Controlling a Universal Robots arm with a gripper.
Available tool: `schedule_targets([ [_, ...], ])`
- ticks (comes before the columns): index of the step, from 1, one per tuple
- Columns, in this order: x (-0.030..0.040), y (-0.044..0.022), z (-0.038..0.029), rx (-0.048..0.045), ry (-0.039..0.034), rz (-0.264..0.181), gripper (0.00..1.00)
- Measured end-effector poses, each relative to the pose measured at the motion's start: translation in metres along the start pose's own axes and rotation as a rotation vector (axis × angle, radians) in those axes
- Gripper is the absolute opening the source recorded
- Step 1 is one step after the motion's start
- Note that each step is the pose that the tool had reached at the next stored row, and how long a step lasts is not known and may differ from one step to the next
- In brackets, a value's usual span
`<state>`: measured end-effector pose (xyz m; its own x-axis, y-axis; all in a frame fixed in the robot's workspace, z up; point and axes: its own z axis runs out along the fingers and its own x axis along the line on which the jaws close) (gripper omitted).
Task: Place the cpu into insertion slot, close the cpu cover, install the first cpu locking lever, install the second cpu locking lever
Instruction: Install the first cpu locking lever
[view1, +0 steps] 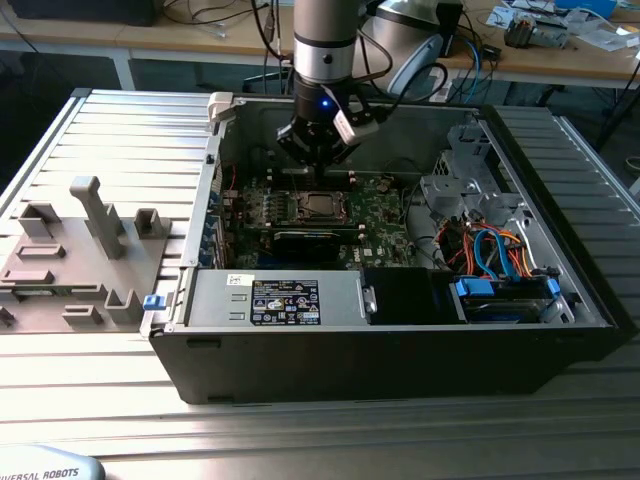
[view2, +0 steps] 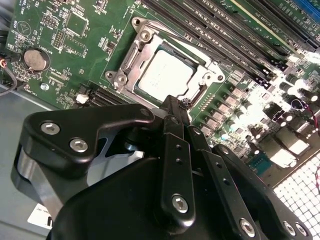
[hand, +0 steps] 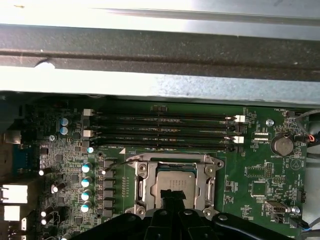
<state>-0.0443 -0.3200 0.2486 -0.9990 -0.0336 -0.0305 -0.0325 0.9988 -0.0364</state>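
Observation:
The cpu (view2: 167, 75) lies flat in the insertion slot (view2: 161, 48) on the green board, its dull silver top showing. The cpu cover (view2: 204, 84) lies down around it, framing the chip in its square window. A thin locking lever rod (view2: 177, 41) runs along one side of the cover. My gripper (view2: 177, 107) hovers just above the cover's far edge, its two black fingers pressed together with nothing between them. In the first wrist view the fingertips (hand: 172, 195) overlap the cpu (hand: 176, 179). In the exterior view the gripper (view1: 318, 165) hangs inside the open case above the socket (view1: 318, 205).
Long black memory slots (hand: 160, 127) run beside the socket. A coin battery (hand: 281, 145) sits on the board. The case holds a power supply (view1: 290, 300) at the front and a drive cage with blue cables (view1: 500, 265). A grey parts fixture (view1: 90, 235) stands outside the case.

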Motion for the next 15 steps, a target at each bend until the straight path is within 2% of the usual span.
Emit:
schedule_targets([
  [15,0.0042,0.0001,0.0003,0.0000,0.0001,0.000,0.11],
])
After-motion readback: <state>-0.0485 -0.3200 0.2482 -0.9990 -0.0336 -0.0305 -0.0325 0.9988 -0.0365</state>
